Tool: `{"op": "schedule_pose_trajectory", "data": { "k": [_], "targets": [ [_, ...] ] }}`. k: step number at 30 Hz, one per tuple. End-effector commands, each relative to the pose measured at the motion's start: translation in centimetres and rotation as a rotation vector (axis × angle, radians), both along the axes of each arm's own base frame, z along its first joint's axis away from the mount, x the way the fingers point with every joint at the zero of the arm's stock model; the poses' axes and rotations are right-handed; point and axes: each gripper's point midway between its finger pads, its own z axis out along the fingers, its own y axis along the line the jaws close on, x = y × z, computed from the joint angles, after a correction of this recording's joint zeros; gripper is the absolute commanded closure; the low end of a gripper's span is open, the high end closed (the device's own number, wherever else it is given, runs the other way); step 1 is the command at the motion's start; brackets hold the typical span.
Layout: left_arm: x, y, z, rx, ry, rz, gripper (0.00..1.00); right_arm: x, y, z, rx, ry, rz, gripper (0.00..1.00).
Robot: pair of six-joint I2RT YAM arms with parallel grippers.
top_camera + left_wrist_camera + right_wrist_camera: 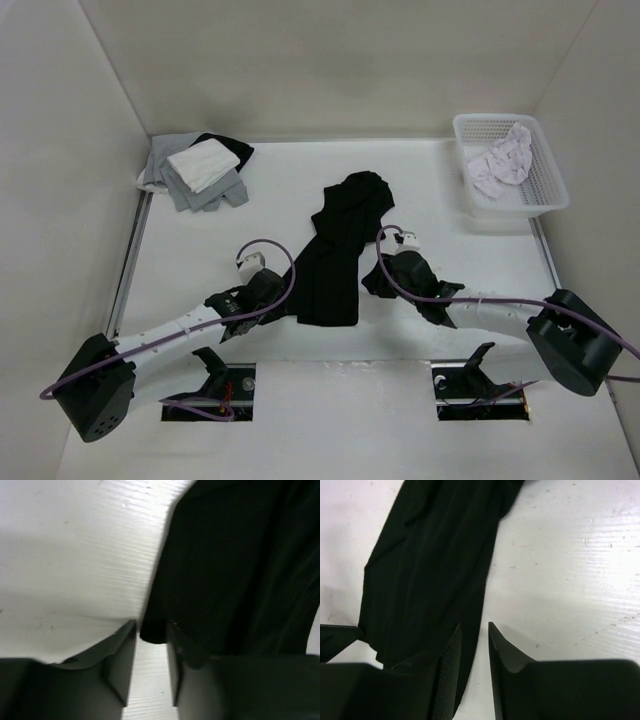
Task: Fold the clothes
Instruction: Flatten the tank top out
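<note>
T-shirt [335, 255]; left gripper [151, 626], right gripper [474, 626] alongside

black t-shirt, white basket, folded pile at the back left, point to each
black T-shirt [335, 270], top view, middle of the long bunched body
white basket [515, 213], top view, near wall
folded pile [203, 163], top view, white garment on top
</note>
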Motion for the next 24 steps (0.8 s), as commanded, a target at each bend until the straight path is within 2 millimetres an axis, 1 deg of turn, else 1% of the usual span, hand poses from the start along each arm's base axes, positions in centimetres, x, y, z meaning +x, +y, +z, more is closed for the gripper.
{"op": "schedule_pose_trajectory", "data": {
  "k": [1, 2, 3, 5, 6, 8, 9, 12, 13, 14, 17, 18, 19, 20, 21, 22, 23, 24],
  "targets": [
    [0.3, -1.1, 0.0, -0.036, -0.002, -0.014, 0.82, 0.2, 0.3, -0.5, 0.021, 0.007, -0.023, 0.65],
    [1.0, -1.4, 0.9, -0.049, -0.025, -0.016, 0.89, 0.1, 0.4, -0.6, 0.022, 0.012, -0.020, 0.65],
    [1.6, -1.8, 2.0, -0.064, -0.057, -0.023, 0.93, 0.1, 0.6, -0.5, 0.026, 0.013, -0.017, 0.65],
    [3.5, -2.6, 5.5, -0.104, -0.165, -0.031, 0.96, 0.0, 0.8, -0.3, 0.034, 0.012, -0.012, 0.64],
    [4.8, -2.8, 8.5, -0.132, -0.264, -0.027, 0.99, -0.1, 0.8, -0.2, 0.036, 0.008, -0.011, 0.62],
    [5.6, -2.5, 10.4, -0.141, -0.320, -0.018, 0.99, -0.3, 0.7, -0.3, 0.035, 0.011, -0.012, 0.61],
    [6.5, -2.0, 12.5, -0.157, -0.377, 0.003, 0.99, -0.4, 0.7, -0.3, 0.040, 0.014, -0.012, 0.61],
    [8.1, -1.5, 16.8, -0.216, -0.489, 0.042, 0.99, -1.0, 1.2, -0.4, 0.044, 0.025, 0.005, 0.59],
    [8.9, -1.3, 19.0, -0.243, -0.546, 0.055, 0.99, -1.3, 1.6, -0.6, 0.041, 0.032, 0.020, 0.59],
    [9.3, -1.4, 20.2, -0.258, -0.575, 0.056, 0.99, -1.5, 1.7, -0.7, 0.039, 0.034, 0.024, 0.59],
    [10.6, -2.0, 25.3, -0.322, -0.691, 0.047, 0.99, -1.7, 2.1, -0.9, 0.042, 0.042, 0.030, 0.59],
    [10.7, -2.1, 26.3, -0.330, -0.714, 0.044, 0.99, -1.6, 2.2, -0.9, 0.042, 0.044, 0.030, 0.58],
    [11.0, -2.2, 27.9, -0.337, -0.752, 0.040, 0.99, -1.6, 2.3, -1.0, 0.041, 0.045, 0.030, 0.58],
    [11.2, -2.2, 29.4, -0.340, -0.786, 0.039, 0.99, -1.4, 2.5, -0.8, 0.044, 0.038, 0.033, 0.56],
    [11.2, -2.1, 30.2, -0.343, -0.806, 0.039, 0.99, -1.0, 2.6, -0.5, 0.047, 0.025, 0.030, 0.53],
    [11.3, -1.9, 31.2, -0.345, -0.829, 0.041, 0.99, -0.3, 2.5, -0.2, 0.051, 0.013, 0.013, 0.51],
    [11.4, -1.7, 32.7, -0.355, -0.862, 0.044, 0.99, 1.1, 2.0, 0.1, 0.058, -0.004, -0.020, 0.49],
    [11.4, -1.7, 33.0, -0.358, -0.869, 0.044, 0.99, 1.8, 1.9, 0.3, 0.067, -0.008, -0.033, 0.49]
  ]
}}
